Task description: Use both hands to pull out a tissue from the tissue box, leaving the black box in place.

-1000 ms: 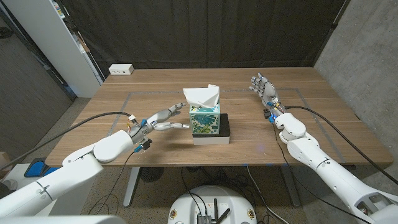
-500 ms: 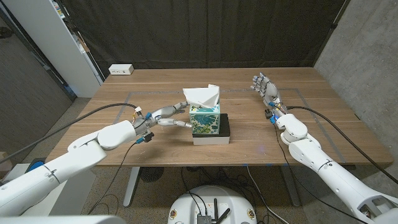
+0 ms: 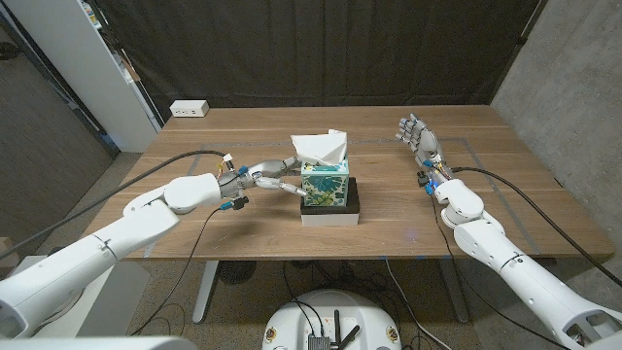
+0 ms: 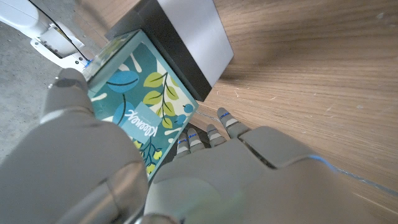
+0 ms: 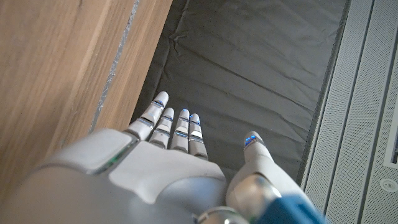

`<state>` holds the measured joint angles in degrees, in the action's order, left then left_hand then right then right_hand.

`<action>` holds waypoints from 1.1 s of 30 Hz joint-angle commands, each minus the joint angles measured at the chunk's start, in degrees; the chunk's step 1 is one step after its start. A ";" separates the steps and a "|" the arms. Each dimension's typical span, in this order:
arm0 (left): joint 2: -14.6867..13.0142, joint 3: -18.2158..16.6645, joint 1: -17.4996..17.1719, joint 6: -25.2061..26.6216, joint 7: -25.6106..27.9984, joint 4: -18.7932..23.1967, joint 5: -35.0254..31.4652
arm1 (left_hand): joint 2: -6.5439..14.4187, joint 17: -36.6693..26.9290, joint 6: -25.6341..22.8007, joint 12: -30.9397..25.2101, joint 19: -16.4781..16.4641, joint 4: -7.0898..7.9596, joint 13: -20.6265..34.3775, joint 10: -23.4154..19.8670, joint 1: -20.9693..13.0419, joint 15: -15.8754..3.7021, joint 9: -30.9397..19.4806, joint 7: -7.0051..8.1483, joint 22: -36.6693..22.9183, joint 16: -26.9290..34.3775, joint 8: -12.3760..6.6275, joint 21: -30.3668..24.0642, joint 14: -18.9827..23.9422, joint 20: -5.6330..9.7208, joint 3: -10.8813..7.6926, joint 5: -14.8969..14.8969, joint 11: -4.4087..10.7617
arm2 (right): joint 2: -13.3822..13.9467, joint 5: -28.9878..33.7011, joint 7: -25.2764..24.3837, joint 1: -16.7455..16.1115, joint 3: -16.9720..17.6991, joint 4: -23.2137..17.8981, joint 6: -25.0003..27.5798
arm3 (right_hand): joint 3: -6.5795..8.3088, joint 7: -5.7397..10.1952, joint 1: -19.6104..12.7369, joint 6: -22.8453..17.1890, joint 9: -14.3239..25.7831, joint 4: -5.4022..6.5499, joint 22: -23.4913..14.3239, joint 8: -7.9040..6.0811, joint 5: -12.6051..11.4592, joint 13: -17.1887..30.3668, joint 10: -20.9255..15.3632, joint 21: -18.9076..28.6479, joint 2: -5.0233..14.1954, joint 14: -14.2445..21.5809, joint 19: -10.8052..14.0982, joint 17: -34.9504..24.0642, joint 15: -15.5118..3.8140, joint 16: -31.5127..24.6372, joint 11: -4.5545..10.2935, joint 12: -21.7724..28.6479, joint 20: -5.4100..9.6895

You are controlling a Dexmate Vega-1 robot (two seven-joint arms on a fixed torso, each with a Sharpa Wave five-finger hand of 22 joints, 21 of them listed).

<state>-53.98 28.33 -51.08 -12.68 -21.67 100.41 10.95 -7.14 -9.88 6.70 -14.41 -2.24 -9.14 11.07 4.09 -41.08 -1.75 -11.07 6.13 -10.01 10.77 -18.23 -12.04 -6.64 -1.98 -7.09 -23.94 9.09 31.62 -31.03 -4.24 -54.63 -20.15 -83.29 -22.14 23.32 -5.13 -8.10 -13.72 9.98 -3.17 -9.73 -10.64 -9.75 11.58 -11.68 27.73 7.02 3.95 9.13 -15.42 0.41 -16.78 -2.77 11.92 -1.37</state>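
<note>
Your tissue box point(image 3: 323, 184), teal with a leaf print, sits at the middle of the head frame on top of the black box point(image 3: 347, 197), which stands on a white base on the wooden table point(image 3: 243, 228). A white tissue point(image 3: 320, 148) sticks up out of the top of the tissue box, just above centre. Your left hand point(image 3: 275, 178) comes in from the left of the frame and sits against the left side of the tissue box, fingers reaching to its wall; it grips nothing, and you can't tell whether the fingers are spread or together. In the left wrist view the fingertips point(image 4: 219, 127) are right at the box's printed side, with the thumb point(image 4: 74, 93) up by its top edge; contact looks likely but isn't clear. Your right hand point(image 3: 419, 138) is at the upper right of the head frame, well apart from the tissue box, held up with fingers spread and empty; the right wrist view shows the same, fingers point(image 5: 171, 124) splayed past the table edge against the dark curtain point(image 5: 249, 68). A white power strip point(image 3: 190, 109) lies at the table's upper left corner.
</note>
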 commanded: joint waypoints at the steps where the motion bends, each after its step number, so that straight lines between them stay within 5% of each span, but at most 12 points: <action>1: 3.53 5.39 8.37 -1.54 -8.70 -5.23 0.62 | 1.55 -0.08 -2.06 -0.17 -0.51 0.18 0.15 -1.46 -2.31 0.50 -0.24 -0.29 -0.15 -0.17 -0.92 0.35 0.17 -0.49 -0.98 1.35 0.04 | 0.66 0.06 -2.18 -2.90 1.55 -2.13 -0.82 | 0.16 -0.27 -0.63 -0.14 0.34 -0.27 -0.09 -0.27 -0.32 0.14 -0.32 -0.17 1.02 0.69 0.07 -0.09 0.24 0.16 -0.19 0.04 -0.29; 12: 4.20 4.84 6.76 -4.43 -7.84 -6.16 3.99 | 4.27 0.00 -12.14 -0.09 -2.52 -0.19 0.26 -6.22 -7.88 -0.31 -3.01 0.04 -0.13 0.11 -7.46 0.32 2.78 -0.99 -3.31 8.19 -1.82 | 0.94 0.41 -2.62 -3.79 1.95 -2.91 -0.94 | 0.15 -0.31 -0.57 -0.30 0.34 -0.31 -0.10 -0.33 -0.31 0.14 -0.46 -0.52 1.07 0.83 -0.04 -0.04 0.26 0.17 -0.27 0.07 -0.14; 20: 3.42 3.15 3.72 -4.91 -4.16 -4.82 5.15 | 5.72 0.01 -16.18 -0.12 -3.41 -0.34 0.32 -8.47 -10.07 -0.41 -5.57 -1.35 -0.16 0.20 -11.48 0.30 4.45 -1.30 -4.65 10.27 -2.99 | 0.62 0.51 -1.62 -2.32 1.32 -1.94 -0.54 | 0.17 -0.27 -0.51 -0.38 0.34 -0.32 -0.10 -0.36 -0.30 0.13 -0.54 -0.74 1.16 0.89 0.06 -0.01 0.11 0.19 -0.16 0.07 -0.16; 33: 3.94 2.10 1.16 -5.17 -0.41 -3.93 5.94 | 6.85 0.03 -16.72 0.09 -3.63 -0.37 0.37 -9.53 -11.59 -0.64 -7.98 -1.65 -0.19 -0.01 -13.88 0.41 4.82 -1.33 -5.64 11.23 -2.96 | 0.60 0.49 -0.14 -0.70 0.67 -0.24 -0.24 | 0.18 -0.32 -0.43 -0.48 0.34 -0.37 -0.12 -0.37 -0.29 0.13 -0.59 -1.29 1.23 1.01 -0.13 0.07 0.17 0.24 -0.29 0.05 0.10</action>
<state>-50.46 31.38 -47.63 -17.30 -25.03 95.73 15.80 -0.95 -9.88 -8.32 -14.38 -5.53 -9.56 11.34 -4.90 -52.14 -1.96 -16.16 3.59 -10.00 10.59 -31.39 -11.61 -2.14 -3.39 -12.07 -12.85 6.04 32.24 -30.55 -5.45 -56.37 -19.07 -84.62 -22.74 23.32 -5.13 -8.10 -13.71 9.98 -3.17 -9.72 -10.64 -9.75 11.58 -11.70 26.79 7.02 4.44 8.94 -15.17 0.29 -16.78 -2.78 11.92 -1.55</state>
